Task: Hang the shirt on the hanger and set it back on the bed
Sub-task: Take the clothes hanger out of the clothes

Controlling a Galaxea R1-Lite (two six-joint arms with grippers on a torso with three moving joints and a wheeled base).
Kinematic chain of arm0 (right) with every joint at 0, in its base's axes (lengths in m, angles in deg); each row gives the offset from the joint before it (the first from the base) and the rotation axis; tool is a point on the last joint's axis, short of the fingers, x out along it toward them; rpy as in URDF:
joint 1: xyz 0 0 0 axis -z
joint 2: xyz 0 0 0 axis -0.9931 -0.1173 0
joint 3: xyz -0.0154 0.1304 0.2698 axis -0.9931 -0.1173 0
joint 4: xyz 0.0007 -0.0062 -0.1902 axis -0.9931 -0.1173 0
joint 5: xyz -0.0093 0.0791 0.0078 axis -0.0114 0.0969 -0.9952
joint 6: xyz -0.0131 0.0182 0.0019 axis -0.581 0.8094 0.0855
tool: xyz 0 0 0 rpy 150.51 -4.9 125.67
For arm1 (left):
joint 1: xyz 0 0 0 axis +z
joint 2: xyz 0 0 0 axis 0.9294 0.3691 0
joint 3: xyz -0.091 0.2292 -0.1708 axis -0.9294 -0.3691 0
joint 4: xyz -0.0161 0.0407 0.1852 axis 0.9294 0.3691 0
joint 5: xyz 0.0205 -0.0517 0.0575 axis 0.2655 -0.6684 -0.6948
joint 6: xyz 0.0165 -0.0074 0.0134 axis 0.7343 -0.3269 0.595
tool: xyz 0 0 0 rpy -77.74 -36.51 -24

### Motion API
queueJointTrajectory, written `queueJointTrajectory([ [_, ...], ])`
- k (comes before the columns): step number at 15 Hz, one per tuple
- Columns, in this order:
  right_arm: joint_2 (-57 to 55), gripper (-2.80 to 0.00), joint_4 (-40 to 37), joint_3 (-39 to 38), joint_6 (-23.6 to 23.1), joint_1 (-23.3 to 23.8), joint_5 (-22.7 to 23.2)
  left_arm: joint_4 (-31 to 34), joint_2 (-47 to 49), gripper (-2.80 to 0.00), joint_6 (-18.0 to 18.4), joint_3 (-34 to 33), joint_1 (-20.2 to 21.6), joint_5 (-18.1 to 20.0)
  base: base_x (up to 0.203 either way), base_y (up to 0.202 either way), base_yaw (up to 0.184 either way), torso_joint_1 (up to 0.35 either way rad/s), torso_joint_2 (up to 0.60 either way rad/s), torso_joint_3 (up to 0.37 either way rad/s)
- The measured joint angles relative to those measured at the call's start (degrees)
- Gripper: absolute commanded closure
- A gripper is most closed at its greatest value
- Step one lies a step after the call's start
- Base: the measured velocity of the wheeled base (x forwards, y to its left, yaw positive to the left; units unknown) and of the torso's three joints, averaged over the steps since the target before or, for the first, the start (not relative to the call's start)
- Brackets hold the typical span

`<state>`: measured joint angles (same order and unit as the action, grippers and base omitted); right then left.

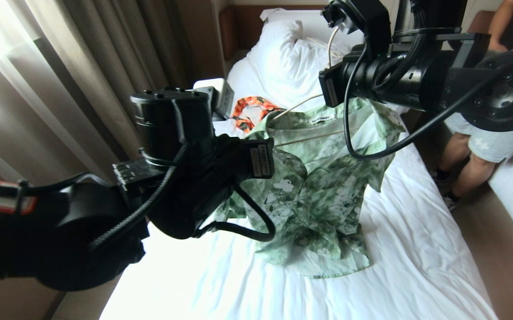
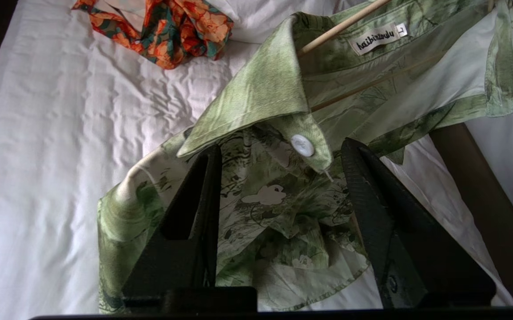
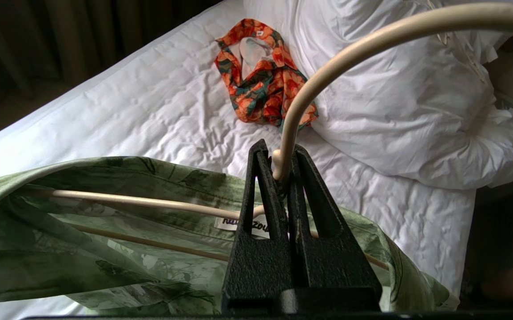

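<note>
- The right gripper [image 3: 283, 171] has its fingers [image 3: 260, 195] pinched together on the hanger [image 3: 309, 84], gripping it at the base of the curved hook and holding it up above the bed [image 1: 416, 249].
- The shirt [image 1: 323, 195] is draped on the hanger (its collar and label sit over the frame), and the lower part of the cloth is bunched on the white sheet.
- In the right wrist view the hanger's thin arm runs inside the shirt's neck opening.
- The left gripper [image 2: 278, 178] has its fingers [image 2: 203, 195] spread apart with nothing between them; they stand to either side of the shirt's front, just below the collar tip and its white button [image 2: 302, 145].
- An orange patterned garment [image 3: 263, 75] lies on the sheet near the white pillow [image 3: 398, 102], apart from the shirt.
- A person [image 1: 483, 146] stands beside the bed, on the right of the head view.
</note>
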<state>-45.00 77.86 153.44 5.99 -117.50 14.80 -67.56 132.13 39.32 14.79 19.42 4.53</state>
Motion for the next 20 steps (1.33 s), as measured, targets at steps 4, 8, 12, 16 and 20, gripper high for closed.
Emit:
queueJointTrajectory([
  [4,-0.1,0.00,0.0,-0.4,0.2,0.0,0.2,0.4,3.7,-2.80,0.1,3.1,-0.9,-1.3,0.000,0.000,0.000,0.000,0.00,0.000],
  [8,0.6,0.00,0.1,-1.8,0.2,-0.4,0.3,0.2,6.4,-2.80,0.8,5.0,-0.9,-3.4,0.000,0.000,0.000,0.000,0.00,0.000],
  [12,1.9,0.00,0.1,-3.1,0.1,-0.5,0.4,0.1,7.3,0.00,1.0,5.4,-0.4,-4.5,0.000,0.000,0.000,0.000,0.00,0.000],
  [16,2.3,0.00,0.1,-3.6,0.2,-0.5,0.4,0.1,6.9,0.00,1.1,5.3,0.0,-4.7,0.000,0.000,0.000,0.000,0.00,0.000],
  [20,2.4,0.00,0.1,-3.6,0.0,-0.3,0.2,0.2,3.7,0.00,0.9,2.9,2.5,-4.6,0.000,0.000,0.000,0.000,0.00,0.000],
])
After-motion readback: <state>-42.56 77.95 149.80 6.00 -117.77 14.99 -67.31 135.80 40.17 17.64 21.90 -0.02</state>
